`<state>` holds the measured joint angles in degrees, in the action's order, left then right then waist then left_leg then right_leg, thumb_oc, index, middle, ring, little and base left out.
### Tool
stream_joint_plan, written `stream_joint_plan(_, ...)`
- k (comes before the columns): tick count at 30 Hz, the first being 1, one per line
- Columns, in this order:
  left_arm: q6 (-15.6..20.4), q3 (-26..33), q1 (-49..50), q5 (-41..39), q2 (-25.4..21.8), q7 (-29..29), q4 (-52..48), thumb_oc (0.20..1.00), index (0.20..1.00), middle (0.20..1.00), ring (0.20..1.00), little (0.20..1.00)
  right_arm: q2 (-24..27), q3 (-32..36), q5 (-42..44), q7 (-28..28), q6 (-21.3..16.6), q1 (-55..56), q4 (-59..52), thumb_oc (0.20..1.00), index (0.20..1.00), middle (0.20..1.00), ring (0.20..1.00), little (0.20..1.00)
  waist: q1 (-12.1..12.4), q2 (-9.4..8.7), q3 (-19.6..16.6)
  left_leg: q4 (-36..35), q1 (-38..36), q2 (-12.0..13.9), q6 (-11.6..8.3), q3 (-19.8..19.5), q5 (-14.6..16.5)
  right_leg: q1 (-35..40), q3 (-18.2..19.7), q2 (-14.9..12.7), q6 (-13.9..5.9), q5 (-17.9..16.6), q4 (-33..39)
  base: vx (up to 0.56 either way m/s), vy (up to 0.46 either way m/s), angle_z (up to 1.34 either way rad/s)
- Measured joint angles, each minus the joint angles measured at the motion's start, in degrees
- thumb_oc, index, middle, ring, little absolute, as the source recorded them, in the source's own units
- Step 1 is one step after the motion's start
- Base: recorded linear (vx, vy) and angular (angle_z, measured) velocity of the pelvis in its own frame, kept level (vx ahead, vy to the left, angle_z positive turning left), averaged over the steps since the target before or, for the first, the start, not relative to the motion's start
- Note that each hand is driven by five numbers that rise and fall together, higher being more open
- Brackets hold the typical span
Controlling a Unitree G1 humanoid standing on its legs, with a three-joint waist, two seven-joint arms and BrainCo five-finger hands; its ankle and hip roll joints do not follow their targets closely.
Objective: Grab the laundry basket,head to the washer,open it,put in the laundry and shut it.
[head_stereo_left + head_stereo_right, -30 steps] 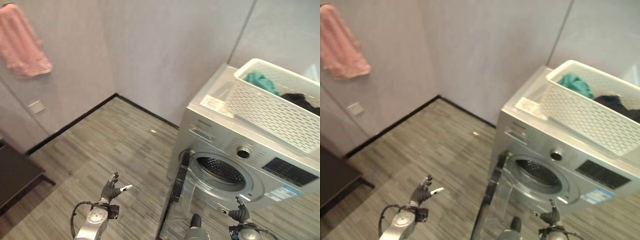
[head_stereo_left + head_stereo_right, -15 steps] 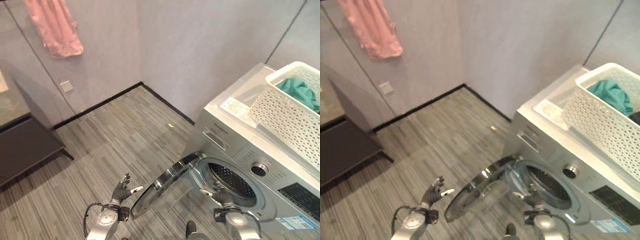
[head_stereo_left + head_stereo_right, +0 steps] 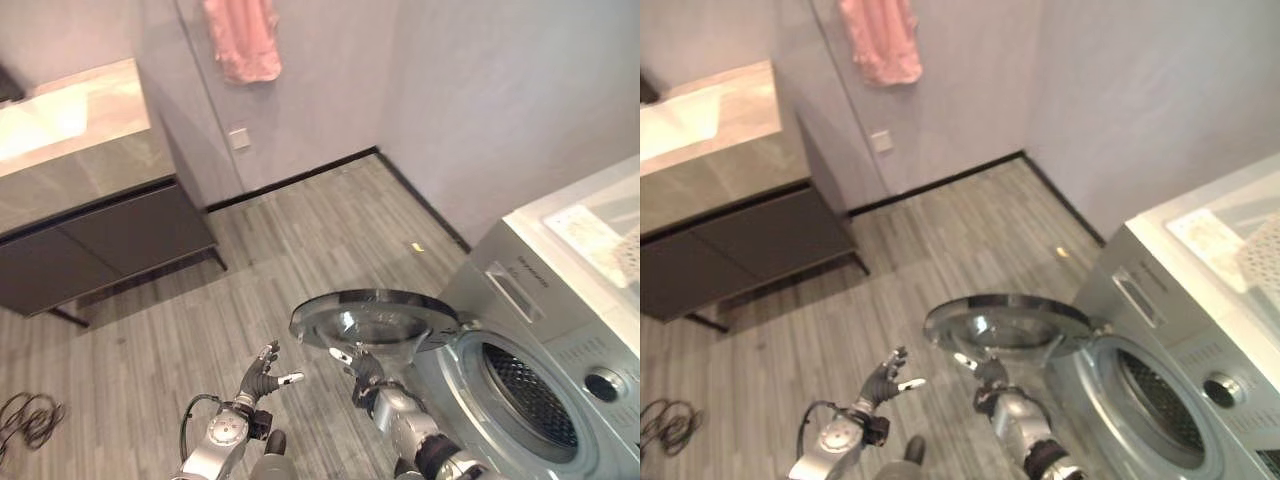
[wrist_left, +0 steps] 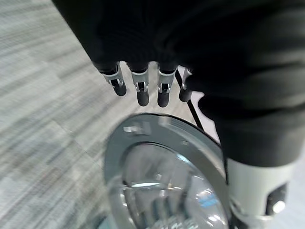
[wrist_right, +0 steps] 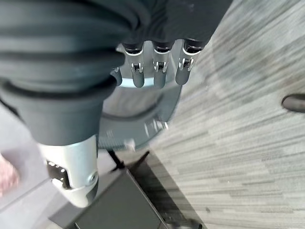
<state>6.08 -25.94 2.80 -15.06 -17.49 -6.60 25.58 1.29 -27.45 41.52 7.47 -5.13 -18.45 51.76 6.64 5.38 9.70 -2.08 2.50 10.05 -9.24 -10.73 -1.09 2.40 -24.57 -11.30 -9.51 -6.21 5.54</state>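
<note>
The silver washer (image 3: pixel 520 290) stands at the right with its round glass door (image 3: pixel 375 318) swung wide out over the floor, baring the dark drum (image 3: pixel 530 400). My right hand (image 3: pixel 362 370) is open just under the door's near rim, fingers straight; its wrist view has the door rim (image 5: pixel 162 102) right past the fingers (image 5: pixel 159 71). Left of the door my left hand (image 3: pixel 262 376) hangs open above the floor, holding nothing, with the door glass (image 4: pixel 162 186) beyond its fingers (image 4: pixel 143 88). A corner of the white laundry basket (image 3: pixel 632 255) sits on the washer top at the view's right edge.
A pink towel (image 3: pixel 243 35) hangs on the far wall. A stone-topped vanity (image 3: pixel 70 120) over a dark cabinet (image 3: pixel 100 240) stands at the left. Grey plank floor (image 3: pixel 300 230) lies between the cabinet and the washer.
The camera has swung left, so the washer and basket sit further right. The door has swung from nearly edge-on to wide open, with my right hand following its rim.
</note>
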Motion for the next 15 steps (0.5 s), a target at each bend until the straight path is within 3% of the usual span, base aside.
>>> stream_joint_plan(5,0.0,-0.6,-0.4,0.0,-0.4,-0.9,0.1,1.000,1.000,1.000,1.000,1.000,0.5,6.2,0.0,2.3,-1.6,-4.8,3.7,1.000,1.000,1.000,1.000,1.000,0.8,0.59,0.5,-0.3,1.6,-0.9,0.20,-1.6,-0.9,-0.4,-1.4,-0.7,-0.04,-0.1,0.0,0.01,0.006,0.23)
stream_joint_plan(15,0.0,-0.1,-0.8,0.2,-0.5,-0.4,-0.3,1.000,1.000,1.000,1.000,1.000,3.3,6.0,-0.1,2.3,-2.0,0.3,2.7,1.000,1.000,1.000,1.000,1.000,-1.0,-0.51,0.6,-1.2,-0.3,-0.7,0.31,0.2,-0.9,-0.1,0.5,-0.7,-0.40,-0.3,-0.5,0.03,-0.015,-0.06)
